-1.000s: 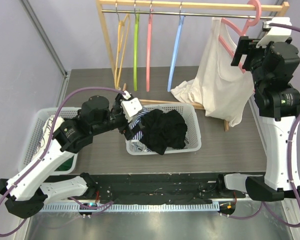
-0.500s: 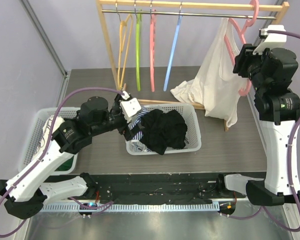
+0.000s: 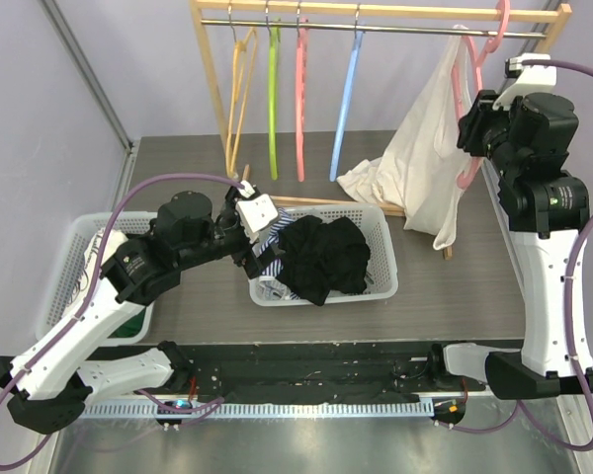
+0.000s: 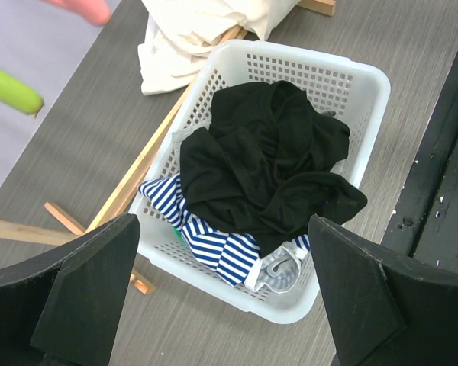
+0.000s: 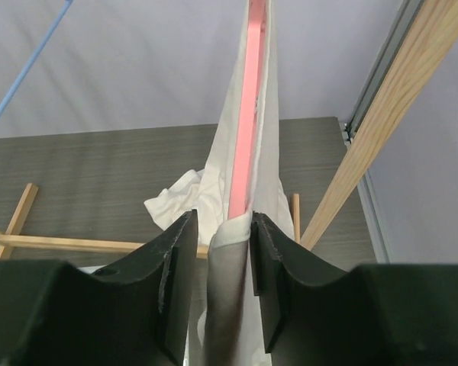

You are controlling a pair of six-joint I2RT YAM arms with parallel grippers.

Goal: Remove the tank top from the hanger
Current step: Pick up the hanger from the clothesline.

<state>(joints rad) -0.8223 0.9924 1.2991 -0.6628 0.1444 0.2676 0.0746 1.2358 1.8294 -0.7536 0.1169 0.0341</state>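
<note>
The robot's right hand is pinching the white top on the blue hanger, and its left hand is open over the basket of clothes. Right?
Not quite. The hanger is pink, not blue: the right wrist view shows the right gripper pinching the white tank top on it. The left gripper is open over the basket, as you said.

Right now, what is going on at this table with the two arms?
The right arm's fingers are shut on the cream tank top and the pink hanger inside it; the top is not off yet. The left arm's fingers hang open over the white basket, holding nothing.
</note>
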